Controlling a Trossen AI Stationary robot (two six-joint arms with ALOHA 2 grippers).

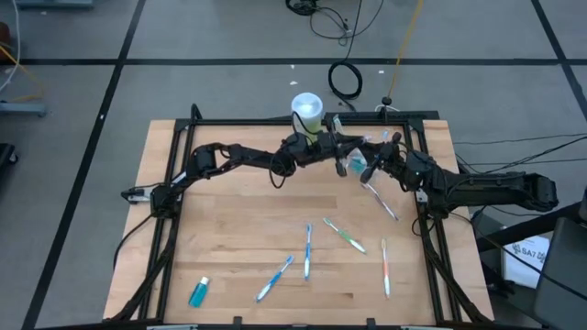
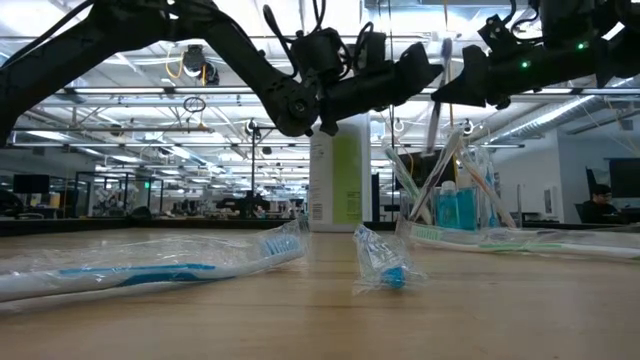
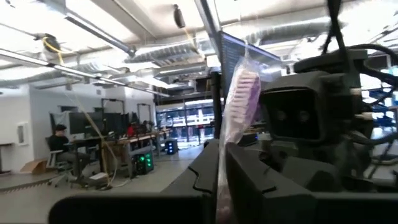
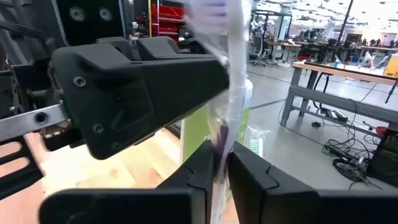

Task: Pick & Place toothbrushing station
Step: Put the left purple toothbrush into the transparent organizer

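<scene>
A wrapped toothbrush [image 2: 438, 100] with purple bristles [image 3: 244, 87] stands upright in the air above the table's far middle. My left gripper [image 3: 221, 158] and my right gripper [image 4: 221, 158] are both shut on it, meeting tip to tip from opposite sides [image 1: 344, 149] [image 1: 376, 158]. Just below them a clear plastic cup [image 2: 455, 205] stands on the table, holding several brushes and teal tubes. More wrapped toothbrushes [image 1: 307, 249] [image 1: 344, 236] [image 1: 385, 266] lie on the table's near half. My left gripper pinches the wrapped toothbrush's handle [image 3: 225, 146] below the bristle head between its two fingers. It comes from the table's left, roughly level, fingers across the brush. The brush stands upright, head up, clear of the table. My right gripper pinches the same handle [image 4: 226, 134] through its clear wrapper between its two fingers. It comes level from the table's right, fingers across the brush, right beside the left gripper's finger [image 4: 143, 93]. The brush stays upright and lifted clear.
A tall white and green bottle [image 1: 307, 110] stands at the far edge behind the grippers. A teal tube [image 1: 199, 291] and a blue toothbrush [image 1: 275, 278] lie near the front left. One more brush [image 1: 381, 197] lies under the right arm. A black frame [image 1: 174, 174] borders the board.
</scene>
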